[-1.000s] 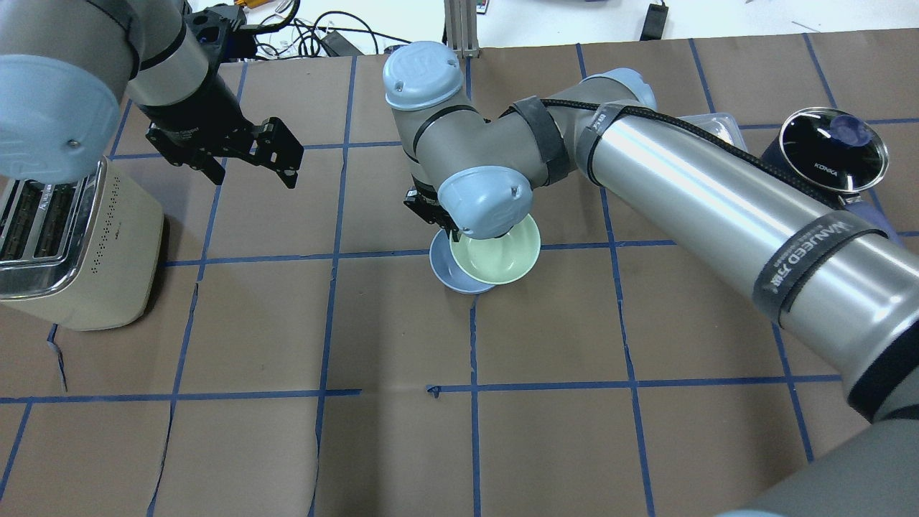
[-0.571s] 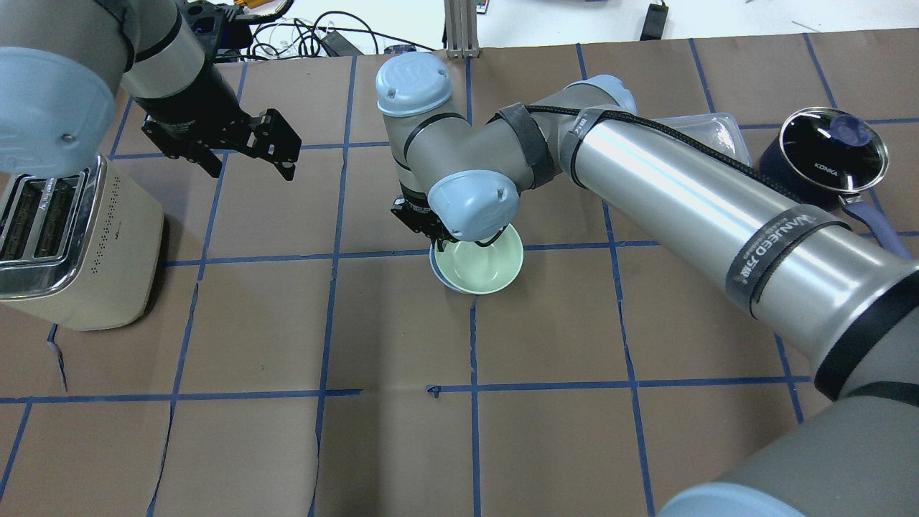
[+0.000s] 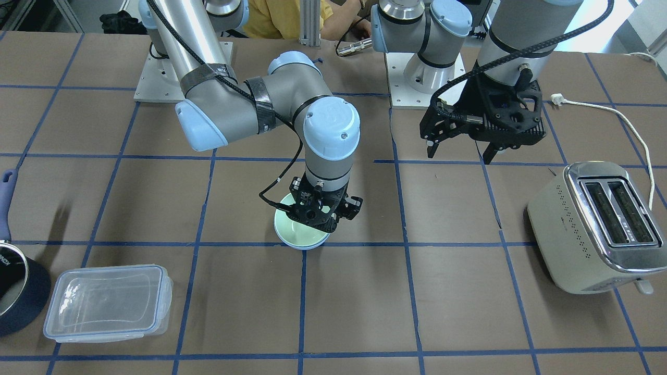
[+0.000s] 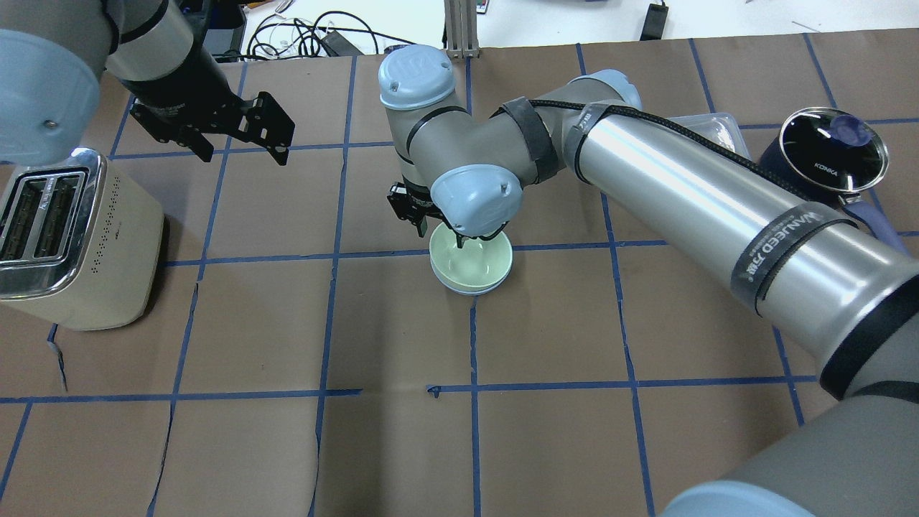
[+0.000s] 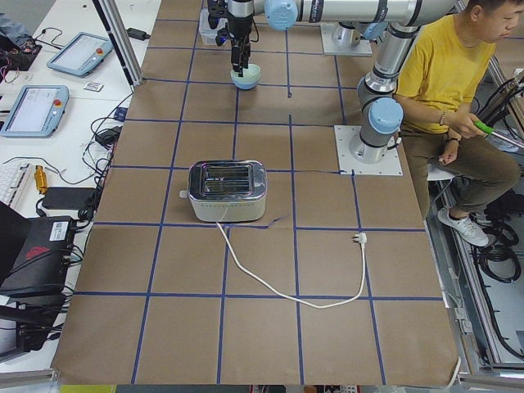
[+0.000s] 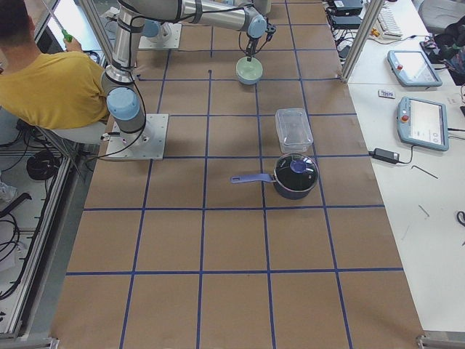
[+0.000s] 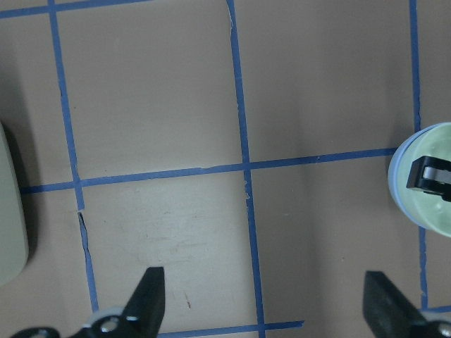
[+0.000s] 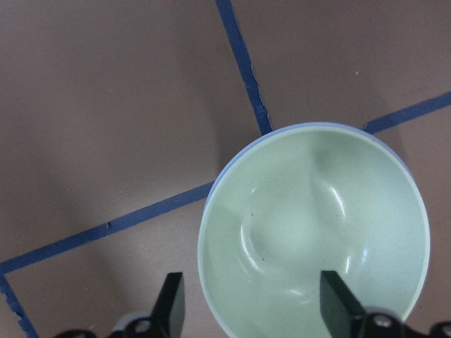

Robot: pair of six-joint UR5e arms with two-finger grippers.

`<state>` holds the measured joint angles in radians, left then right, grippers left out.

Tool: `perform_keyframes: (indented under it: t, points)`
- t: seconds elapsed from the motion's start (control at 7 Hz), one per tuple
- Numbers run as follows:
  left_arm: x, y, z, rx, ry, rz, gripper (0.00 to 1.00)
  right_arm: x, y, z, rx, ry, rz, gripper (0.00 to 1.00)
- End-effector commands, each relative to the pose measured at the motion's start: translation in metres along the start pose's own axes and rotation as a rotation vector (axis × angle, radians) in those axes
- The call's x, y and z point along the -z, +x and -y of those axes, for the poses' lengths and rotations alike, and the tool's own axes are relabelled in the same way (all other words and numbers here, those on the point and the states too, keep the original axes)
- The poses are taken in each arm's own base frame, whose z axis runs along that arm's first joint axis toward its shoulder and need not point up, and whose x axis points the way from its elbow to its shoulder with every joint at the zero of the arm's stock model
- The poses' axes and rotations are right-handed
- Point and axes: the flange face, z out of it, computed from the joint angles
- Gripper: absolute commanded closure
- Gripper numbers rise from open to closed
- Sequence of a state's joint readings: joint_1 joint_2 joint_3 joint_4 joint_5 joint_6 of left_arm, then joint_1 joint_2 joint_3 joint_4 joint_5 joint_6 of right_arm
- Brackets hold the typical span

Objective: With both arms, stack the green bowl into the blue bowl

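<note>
Right wrist-mounted view shows the green bowl (image 8: 317, 239) nested in the blue bowl (image 8: 211, 191), on the table. The right gripper (image 8: 255, 303) is spread, with its fingers on both sides of the near rim and not pinching it. If it lifts crooked, a finger may hook the rim and tip the green bowl out. The left gripper (image 7: 264, 299), also spread, hangs well apart.
</note>
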<state>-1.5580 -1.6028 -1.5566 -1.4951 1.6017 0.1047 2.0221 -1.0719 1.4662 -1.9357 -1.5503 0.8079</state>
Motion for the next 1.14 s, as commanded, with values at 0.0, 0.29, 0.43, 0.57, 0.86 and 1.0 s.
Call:
perform_keyframes:
  t: [0.0, 0.29, 0.43, 0.57, 0.86, 1.0]
  points:
    - [0.002, 0.002, 0.001, -0.003, 0.005, -0.001, 0.00, 0.035, 0.006, 0.028, -0.004, 0.047, 0.043, 0.00]
    - [0.002, 0.006, -0.002, -0.006, -0.002, -0.004, 0.00, 0.093, 0.071, 0.067, 0.123, 0.084, 0.058, 0.00]
    - [0.003, 0.006, -0.002, -0.006, 0.001, -0.005, 0.00, 0.119, 0.118, 0.091, 0.196, 0.070, 0.042, 0.00]
    - [0.003, 0.006, -0.003, -0.006, 0.000, -0.005, 0.00, 0.145, 0.165, 0.104, 0.277, 0.050, 0.027, 0.00]
    - [0.003, 0.007, -0.003, -0.008, -0.002, -0.006, 0.00, 0.179, 0.236, 0.113, 0.319, 0.034, 0.018, 0.00]
    - [0.003, 0.008, -0.003, -0.009, -0.002, -0.006, 0.00, 0.190, 0.259, 0.101, 0.313, 0.027, 0.014, 0.00]
